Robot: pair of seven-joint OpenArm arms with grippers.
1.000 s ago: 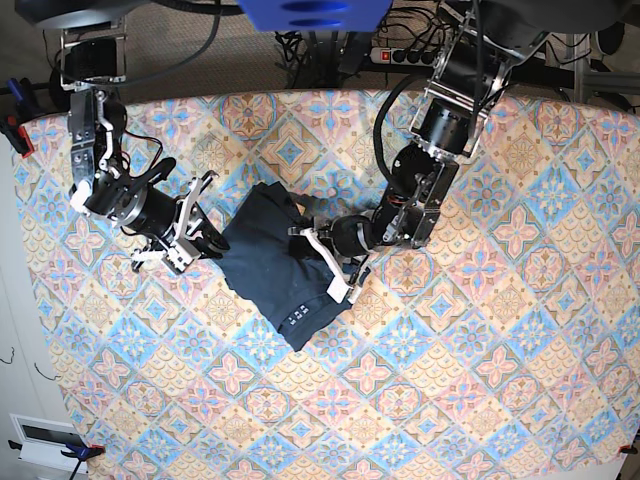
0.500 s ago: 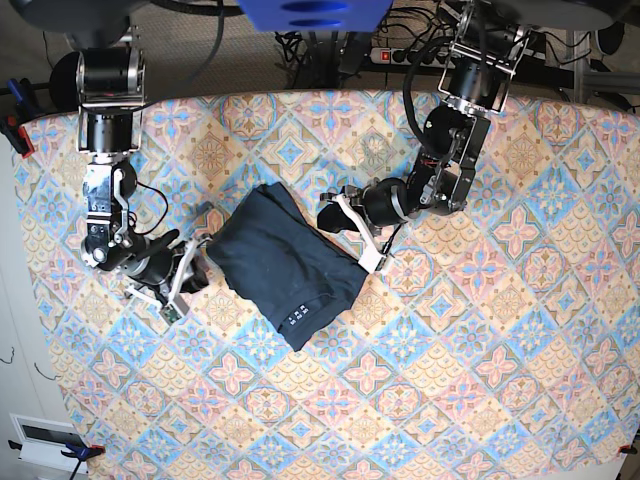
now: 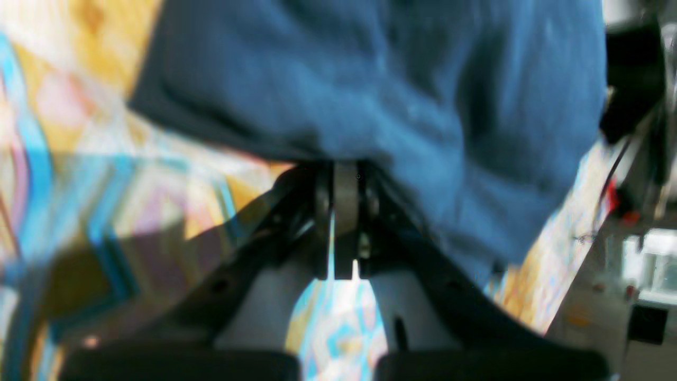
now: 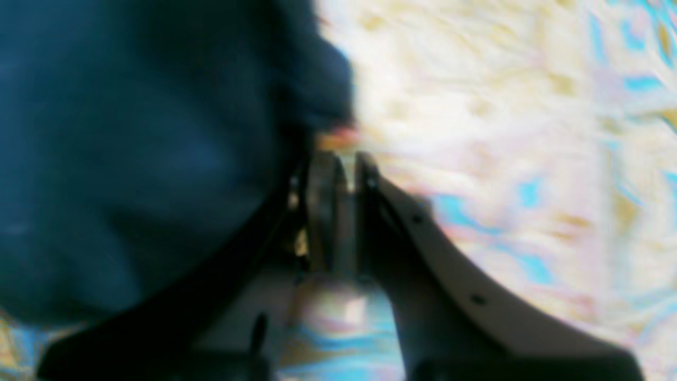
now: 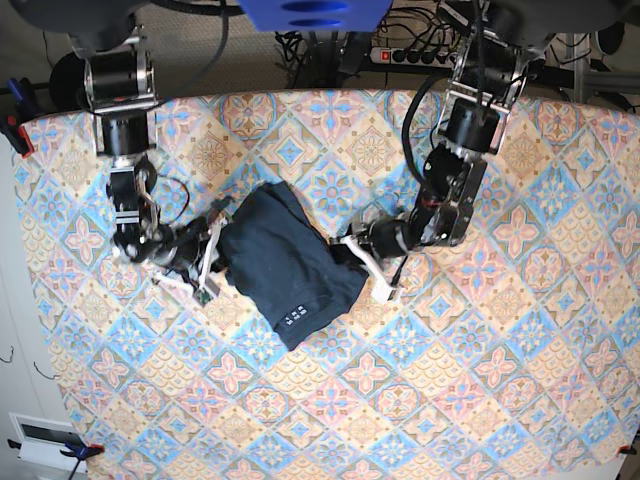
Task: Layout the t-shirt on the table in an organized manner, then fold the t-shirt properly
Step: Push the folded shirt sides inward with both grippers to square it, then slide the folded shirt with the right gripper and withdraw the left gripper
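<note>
The dark t-shirt (image 5: 285, 265) lies folded into a compact slanted block on the patterned table (image 5: 500, 350), its small white label mark (image 5: 297, 318) near the lower corner. My left gripper (image 5: 360, 268) is at the shirt's right edge. In the left wrist view its jaws (image 3: 344, 172) are shut, tips against the blue cloth (image 3: 412, 79). My right gripper (image 5: 218, 258) is at the shirt's left edge. The blurred right wrist view shows its fingers (image 4: 333, 153) pressed together beside the dark cloth (image 4: 132, 132). No cloth shows between either pair of jaws.
A power strip and cables (image 5: 400, 55) lie past the table's far edge. Red clamps (image 5: 18, 135) hold the cloth at the left edge. A white box (image 5: 40, 440) sits on the floor at lower left. Patterned tabletop (image 4: 502, 106) stretches all around the shirt.
Both grippers have come in against the shirt: the left one down to its right edge, the right one back to its left edge. The shirt has shifted slightly.
</note>
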